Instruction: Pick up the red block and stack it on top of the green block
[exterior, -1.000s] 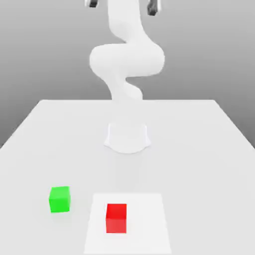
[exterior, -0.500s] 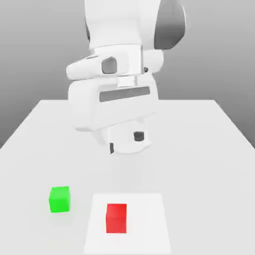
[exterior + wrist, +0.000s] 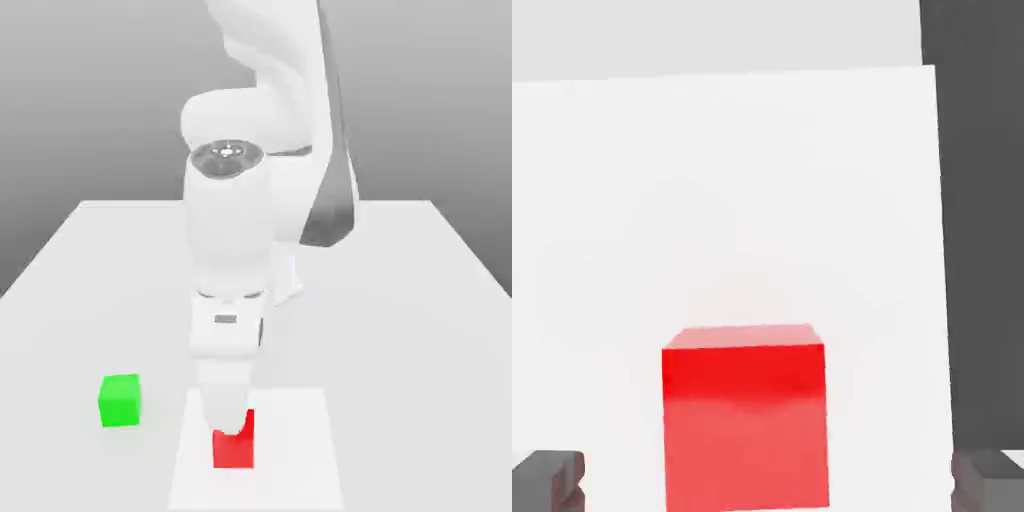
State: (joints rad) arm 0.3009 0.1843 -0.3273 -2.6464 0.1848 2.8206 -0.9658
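You have the table [image 3: 420, 300] spread wide and white, and the arm [image 3: 255, 200] bent forward over it so that its hand hangs low above the paler mat [image 3: 300, 450] near the front edge. The gripper [image 3: 768, 485] is spread wide with nothing between its fingers [image 3: 547, 478]; in the hand view the two dark tips stand well out to either side of the red block [image 3: 745, 415], not touching it. That block sits flat on the mat, partly hidden behind the hand in the exterior view, and the green block [image 3: 120, 400] rests on the bare table toward the exterior view's left, apart from the mat. So nothing of the task is done yet: you are at the approach, with the grasp, the lift, the carry and the stacking all left. The red block is a cube, so it has no long axis; its faces look roughly square to the fingers' line.
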